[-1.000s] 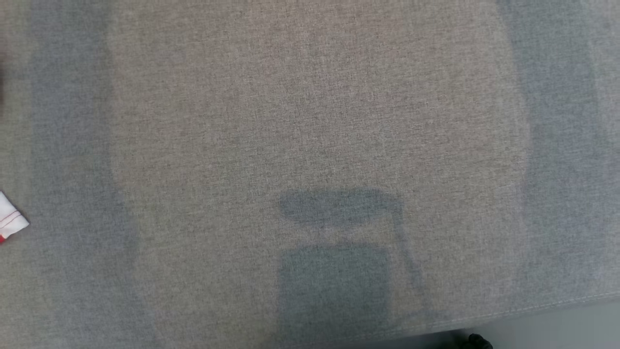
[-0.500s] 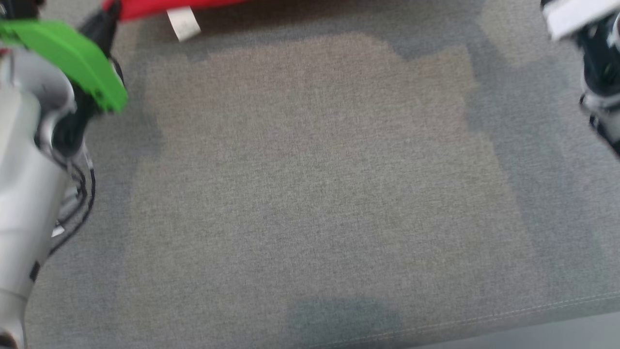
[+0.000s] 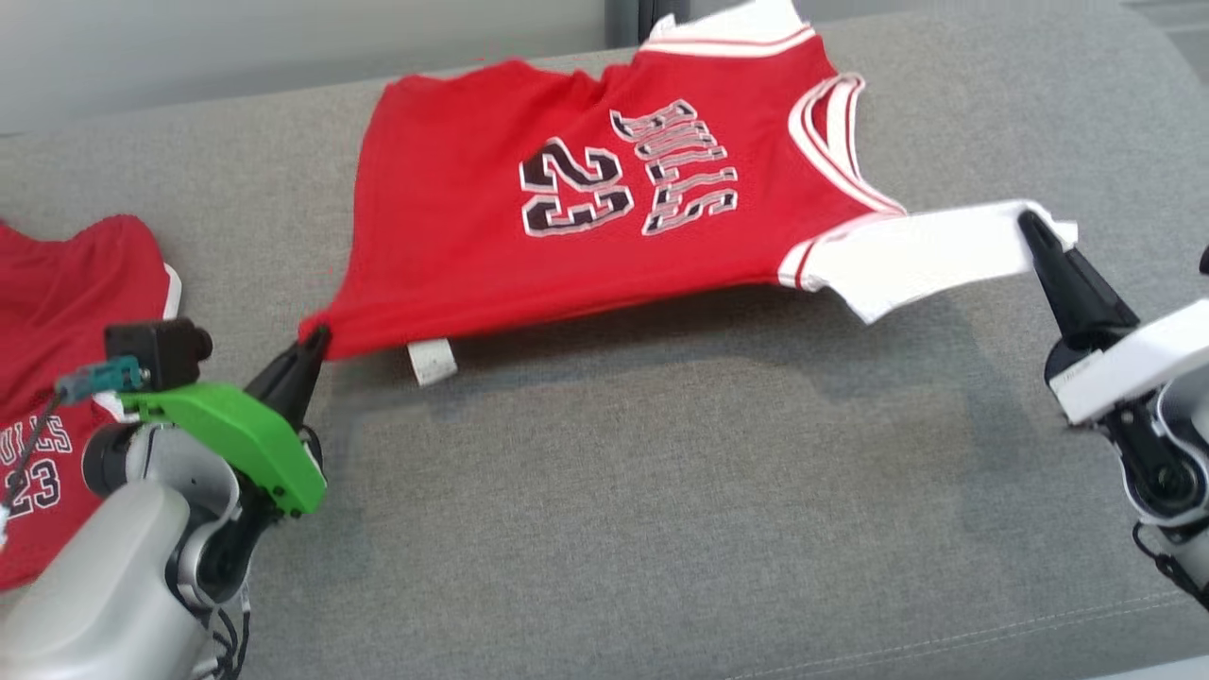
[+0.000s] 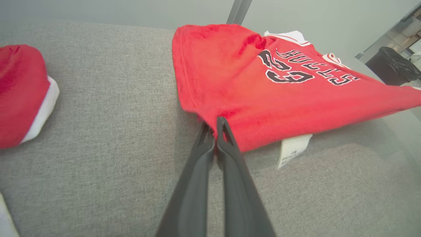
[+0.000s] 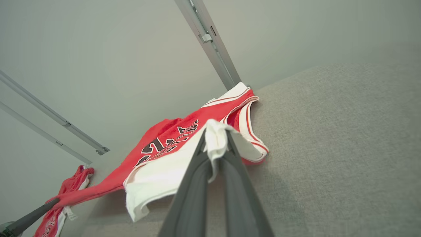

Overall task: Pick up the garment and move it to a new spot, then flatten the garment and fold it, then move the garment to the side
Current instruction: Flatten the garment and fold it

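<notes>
Holding the jersey [image 3: 491, 236] over the couch [image 3: 661, 529], I've got left gripper [image 3: 316, 336] clamped on its 8 o'clock hem corner, right gripper [image 3: 1029, 223] pinching the 3 o'clock sleeve.

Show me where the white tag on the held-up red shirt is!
In the head view, the white tag hangs under the lower edge of the red jersey, left of middle, right of the left gripper pinching that corner.
</notes>
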